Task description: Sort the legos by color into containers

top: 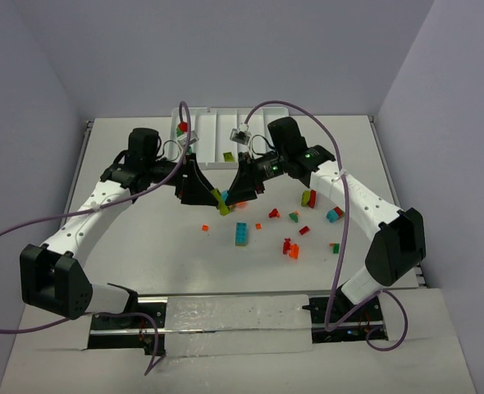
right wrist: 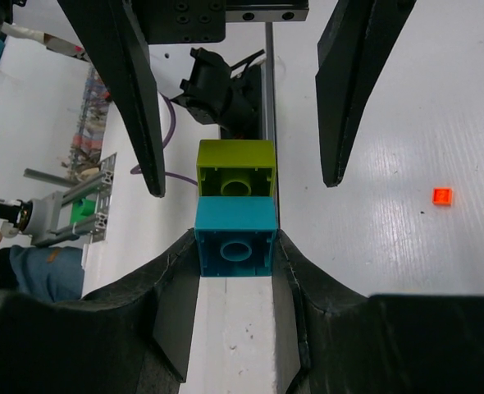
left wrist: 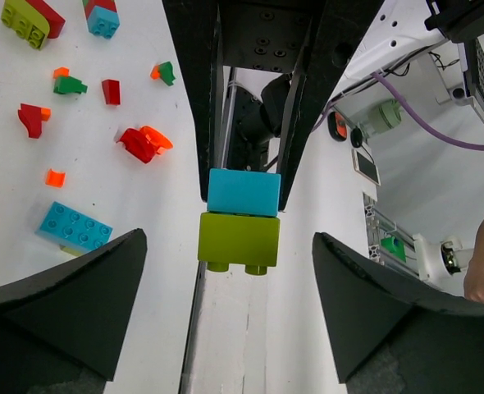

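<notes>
A two-brick stack hangs above the table's middle: a teal brick joined to a lime green brick. My right gripper is shut on the teal brick, its pads pressed on both sides. My left gripper faces it, open wide, its fingers standing apart on either side of the lime brick without touching it. In the top view both grippers meet at the lime brick. The white tray of containers lies behind them, with a red-and-green piece and a lime piece in separate compartments.
Loose legos lie in front and to the right: a flat teal brick, a small orange bit, a red-and-orange cluster, a lime-and-red stack, a teal-and-red stack. Purple cables arc over both arms.
</notes>
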